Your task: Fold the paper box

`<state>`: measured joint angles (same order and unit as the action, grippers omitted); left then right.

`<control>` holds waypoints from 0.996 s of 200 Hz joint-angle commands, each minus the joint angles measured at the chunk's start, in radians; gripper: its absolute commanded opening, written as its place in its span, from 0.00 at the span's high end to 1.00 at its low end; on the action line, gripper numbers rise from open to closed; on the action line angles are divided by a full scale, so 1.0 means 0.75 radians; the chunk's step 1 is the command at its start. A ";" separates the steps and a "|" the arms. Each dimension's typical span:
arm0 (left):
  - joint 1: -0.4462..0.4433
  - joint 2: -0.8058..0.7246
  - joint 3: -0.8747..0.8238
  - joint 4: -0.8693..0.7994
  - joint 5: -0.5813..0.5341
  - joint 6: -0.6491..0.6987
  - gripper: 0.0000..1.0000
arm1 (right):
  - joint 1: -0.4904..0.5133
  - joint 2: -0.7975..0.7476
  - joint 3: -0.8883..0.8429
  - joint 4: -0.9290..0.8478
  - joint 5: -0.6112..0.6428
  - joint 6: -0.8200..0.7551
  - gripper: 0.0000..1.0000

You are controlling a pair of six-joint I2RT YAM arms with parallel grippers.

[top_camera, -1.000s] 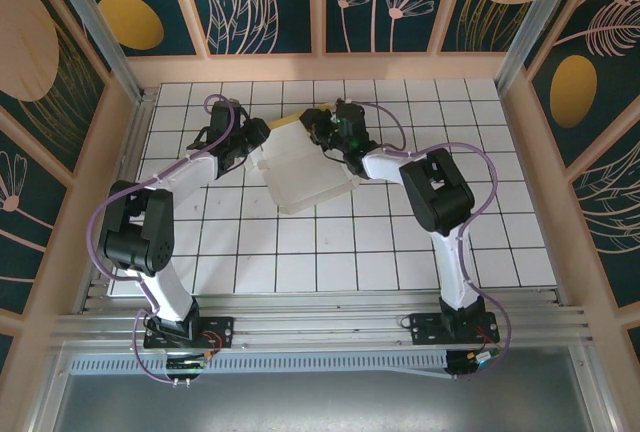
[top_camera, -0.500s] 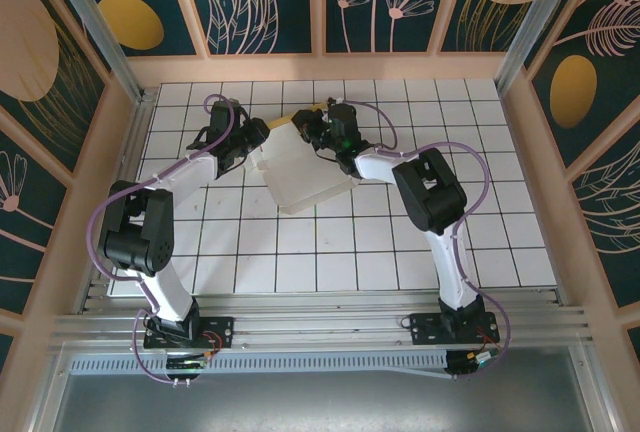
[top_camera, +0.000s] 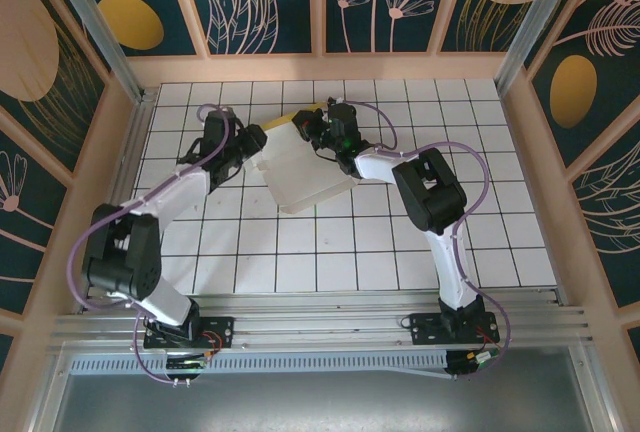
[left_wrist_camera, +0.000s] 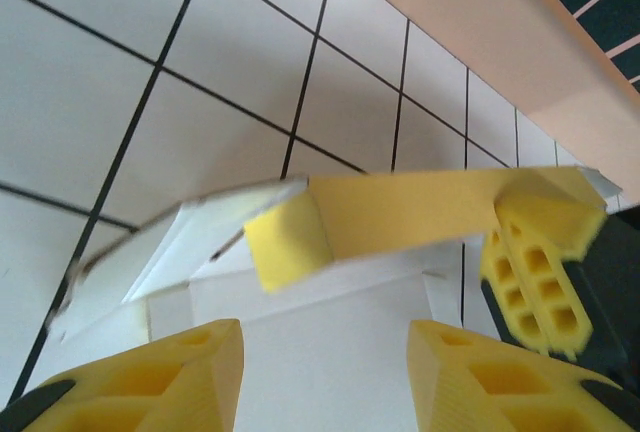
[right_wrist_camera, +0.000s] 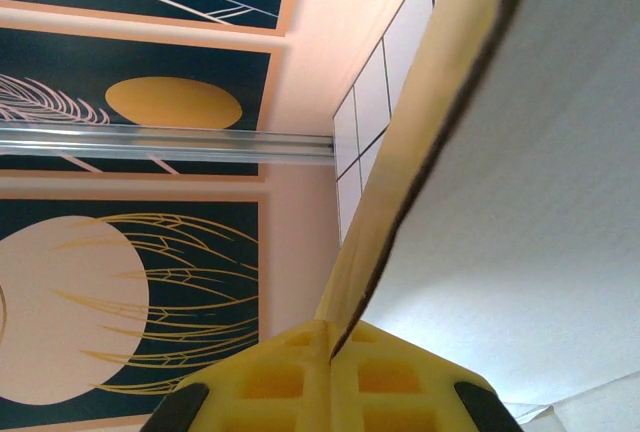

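At upper centre of the top view lies the paper box (top_camera: 300,174), white side up; the right gripper (top_camera: 313,132) pinches its yellow upper flap, the left gripper (top_camera: 256,142) gapes beside it, empty.

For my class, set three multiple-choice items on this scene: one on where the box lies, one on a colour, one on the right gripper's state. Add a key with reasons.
1. Where does the box lie?
A. on the far half of the table
B. at the table's near edge
C. off the table

2. What colour is the box's raised flap?
A. blue
B. red
C. yellow

3. The right gripper is:
A. wide open
B. shut on the box's flap
C. shut on nothing

Key:
1 A: the top view shows it on the far rows of the table.
2 C: the left wrist view shows the flap's yellow face.
3 B: in the right wrist view its fingers meet on the card's edge.
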<state>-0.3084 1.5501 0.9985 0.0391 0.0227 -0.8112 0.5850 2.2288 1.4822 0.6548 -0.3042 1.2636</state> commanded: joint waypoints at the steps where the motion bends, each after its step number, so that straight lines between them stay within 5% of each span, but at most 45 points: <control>1: -0.095 -0.119 -0.132 -0.035 -0.192 -0.083 0.55 | -0.001 0.027 0.001 0.018 0.019 -0.012 0.99; 50: -0.188 -0.121 -0.353 0.137 -0.261 -0.371 0.61 | -0.009 0.027 -0.014 0.024 0.023 -0.016 0.99; 127: -0.180 0.315 -0.068 0.024 -0.522 -0.303 0.63 | -0.009 -0.024 -0.052 -0.008 0.037 -0.067 0.99; 199: -0.128 0.484 0.000 0.120 -0.464 -0.260 0.57 | -0.009 -0.031 -0.058 -0.004 0.027 -0.069 0.99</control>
<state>-0.4206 1.8839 0.9806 0.0875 -0.3294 -1.0336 0.5831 2.2284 1.4631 0.6746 -0.3038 1.2449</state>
